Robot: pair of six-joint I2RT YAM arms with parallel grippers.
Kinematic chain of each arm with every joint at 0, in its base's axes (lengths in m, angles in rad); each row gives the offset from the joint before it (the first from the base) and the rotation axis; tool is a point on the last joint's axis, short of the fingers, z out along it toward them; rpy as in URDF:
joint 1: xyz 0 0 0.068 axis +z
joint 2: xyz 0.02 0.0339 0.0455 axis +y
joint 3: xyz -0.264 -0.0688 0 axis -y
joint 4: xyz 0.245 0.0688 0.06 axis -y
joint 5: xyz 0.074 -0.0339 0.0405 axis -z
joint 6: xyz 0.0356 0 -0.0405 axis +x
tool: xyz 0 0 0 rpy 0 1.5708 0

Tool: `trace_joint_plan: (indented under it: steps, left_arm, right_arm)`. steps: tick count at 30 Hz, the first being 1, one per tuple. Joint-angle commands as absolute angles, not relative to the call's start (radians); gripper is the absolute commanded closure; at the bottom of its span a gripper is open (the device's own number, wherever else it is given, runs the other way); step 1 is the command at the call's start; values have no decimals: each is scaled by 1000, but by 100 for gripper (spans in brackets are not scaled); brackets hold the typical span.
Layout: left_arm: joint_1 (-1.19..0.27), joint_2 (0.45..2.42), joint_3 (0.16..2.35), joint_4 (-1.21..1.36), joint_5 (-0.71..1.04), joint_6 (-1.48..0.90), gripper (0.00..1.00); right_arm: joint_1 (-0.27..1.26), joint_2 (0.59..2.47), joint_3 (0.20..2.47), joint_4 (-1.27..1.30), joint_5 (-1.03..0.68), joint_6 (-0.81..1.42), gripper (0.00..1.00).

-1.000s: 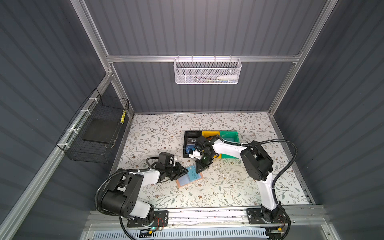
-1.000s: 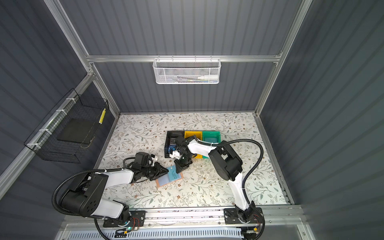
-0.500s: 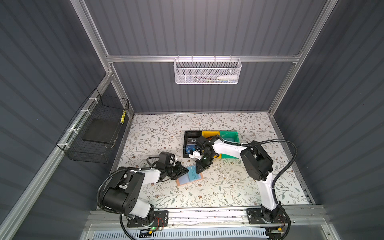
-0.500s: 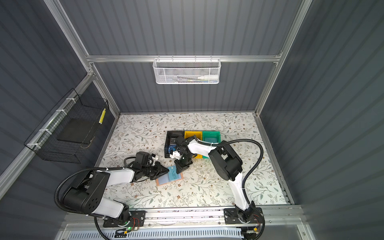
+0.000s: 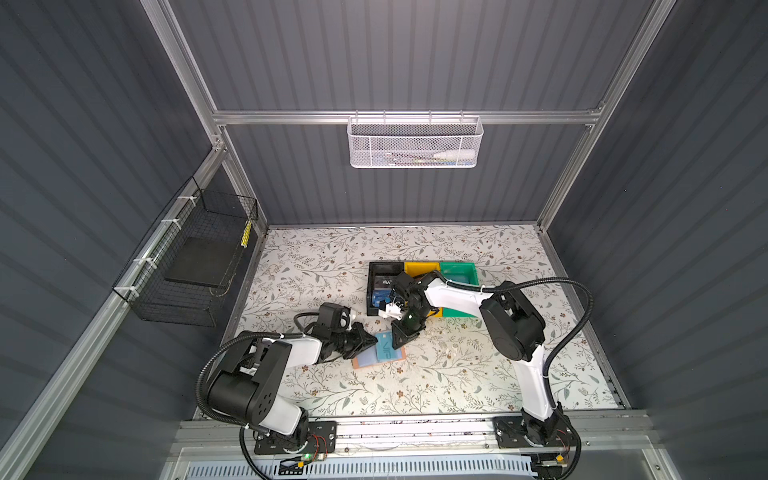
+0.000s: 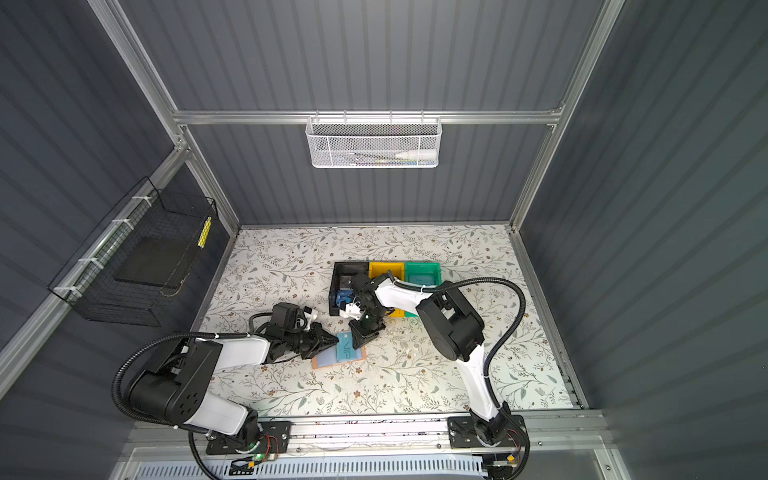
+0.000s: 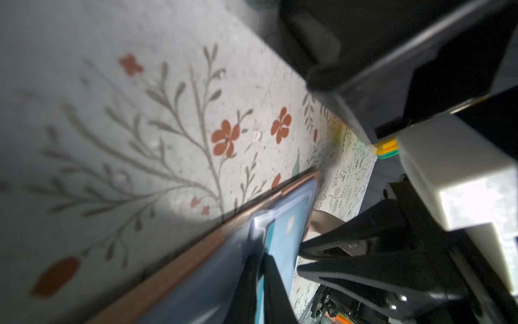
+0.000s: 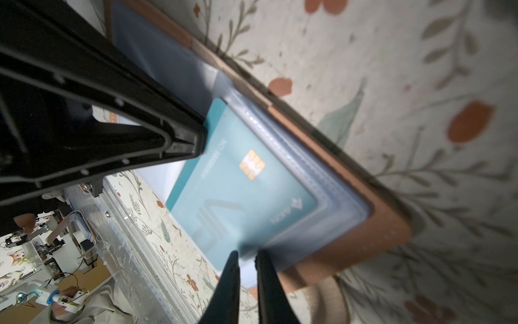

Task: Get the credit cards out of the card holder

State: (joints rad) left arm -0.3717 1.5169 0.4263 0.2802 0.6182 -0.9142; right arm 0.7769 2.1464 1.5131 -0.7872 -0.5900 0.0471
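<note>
The tan card holder lies open on the floral table, its clear bluish sleeves facing up. A teal credit card with dark "VIP" lettering sticks partly out of a sleeve. My left gripper is shut on that card's corner. It appears in the right wrist view as the left gripper. From the far side my right gripper pinches the edge of the clear sleeve, its jaws almost together. More blue credit cards lie in the black bin.
A black bin, a yellow bin and a green bin stand in a row just behind the grippers. A wire basket hangs on the left wall and a white mesh basket on the back rail.
My left gripper's jaws have closed the last bit onto the teal card. My left arm has shifted slightly and the card holder has turned a little.
</note>
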Motion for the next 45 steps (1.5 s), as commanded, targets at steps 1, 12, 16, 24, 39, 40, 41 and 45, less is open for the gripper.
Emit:
trace_joint_plan:
  steps: [1,12,16,24,39,40,41,45]
  left_arm:
    - [-383,1543,427,267,629,-921,94]
    - [-383,1501,402,180,607,-873,100]
    - [-382,1465,403,110,581,-839,100]
    - [-361,1420,408,20,559,-801,100]
    - [-322,1356,404,-53,568,-766,100]
    - [-316,1350,403,-57,568,-764,100]
    - [-309,1343,402,-64,570,-761,100]
    - [-277,1314,410,-105,580,-740,100]
  right_arm:
    - [790,2201,1507,-790,-569,58,83]
    - [787,2201,1508,-801,-546,58,82]
    - [781,2201,1505,-806,-541,58,82]
    - [778,2198,1497,-804,-535,52,81]
    - [778,2204,1496,-802,-532,60,81]
    - [778,2204,1496,-803,-532,60,81]
    - [778,2205,1496,-803,-532,59,81]
    - [778,2204,1497,-805,-534,55,80]
